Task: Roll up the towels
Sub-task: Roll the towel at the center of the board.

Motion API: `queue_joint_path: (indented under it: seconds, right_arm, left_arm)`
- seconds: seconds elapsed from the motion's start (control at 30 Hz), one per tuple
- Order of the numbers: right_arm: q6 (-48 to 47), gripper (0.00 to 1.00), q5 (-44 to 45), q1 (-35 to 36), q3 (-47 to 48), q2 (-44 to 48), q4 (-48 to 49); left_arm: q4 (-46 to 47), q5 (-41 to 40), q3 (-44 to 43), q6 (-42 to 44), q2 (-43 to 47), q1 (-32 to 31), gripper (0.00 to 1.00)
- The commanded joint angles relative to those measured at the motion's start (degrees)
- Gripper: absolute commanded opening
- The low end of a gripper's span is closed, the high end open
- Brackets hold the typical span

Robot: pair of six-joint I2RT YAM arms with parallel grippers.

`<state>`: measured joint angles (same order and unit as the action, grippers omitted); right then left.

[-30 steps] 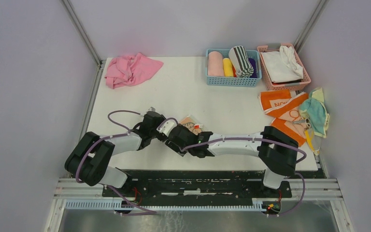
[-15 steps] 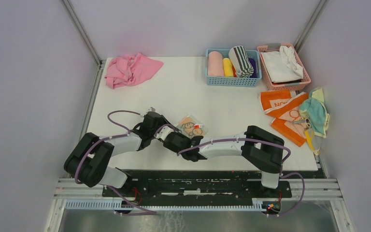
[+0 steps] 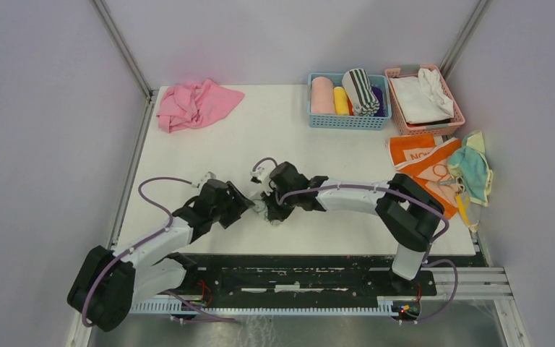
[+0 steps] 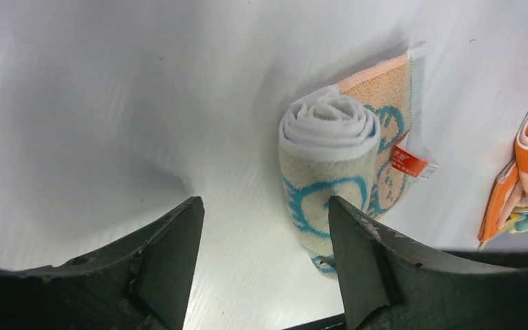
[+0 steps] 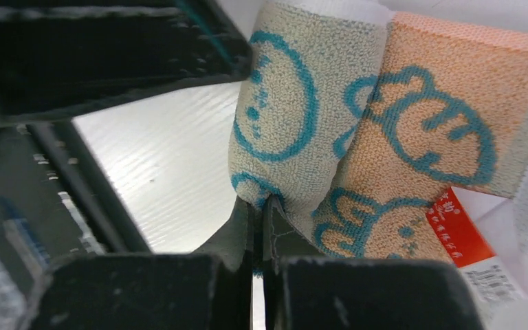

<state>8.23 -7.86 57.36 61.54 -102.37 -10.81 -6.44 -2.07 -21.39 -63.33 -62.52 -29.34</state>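
Note:
The pale towel with teal bunny prints [image 4: 326, 172] lies rolled on the white table, its loose orange-tinted tail and red label beside it. My right gripper [image 5: 261, 203] is shut, pinching the near end of that roll [image 5: 295, 124]. My left gripper [image 4: 265, 206] is open, with only bare table between its fingers; the roll lies just past its right finger [image 4: 357, 254]. In the top view both grippers, left [image 3: 244, 206] and right [image 3: 271, 212], meet at the table's front middle and partly hide the roll. An orange towel with white lettering [image 3: 419, 163] and a teal-and-yellow towel [image 3: 471, 170] lie at the right edge.
A blue basket [image 3: 347, 124] with several rolled towels stands at the back, and a pink basket [image 3: 430, 129] holding white cloth is to its right. A crumpled pink cloth [image 3: 195, 103] lies at the back left corner.
My right gripper swung round to the roll's end and shut on it. My left gripper drew back to the left and opened wider, letting the roll go.

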Motion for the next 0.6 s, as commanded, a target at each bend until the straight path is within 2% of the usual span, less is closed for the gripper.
queue_joint_path:
  seconds: [0.0, 0.17, 0.27, 0.33, 0.4, 0.57]
  right_arm:
    - [12.38, 0.0, -28.47, -6.34, -3.63, -1.87, 8.2]
    - [25.82, 0.0, -40.36, -12.6, -7.22, -7.29, 22.77]
    - [34.55, 0.0, -44.21, -15.48, -10.4, -10.55, 33.94]
    - [37.99, 0.0, -44.61, -17.18, -12.25, -11.9, 38.0]
    - [39.3, 0.0, -43.9, -18.43, -14.14, -12.4, 39.28]
    - [38.55, 0.0, -41.81, -21.35, -16.27, -13.21, 35.13]
  left_arm:
    - [-7.62, -3.87, 0.37, 1.48, 8.63, 0.07, 0.78]
    - [-5.85, -2.07, 1.73, 2.13, 14.47, 0.07, 0.85]
    - [-1.18, 0.22, 2.75, 1.89, 13.52, 0.06, 0.85]
    - [1.8, 1.77, 3.08, 1.55, 11.48, 0.03, 0.85]
    - [4.39, 2.73, 2.91, 1.45, 8.82, 0.07, 0.85]
    - [10.19, 5.46, 1.26, 1.83, 1.41, 0.08, 0.83]
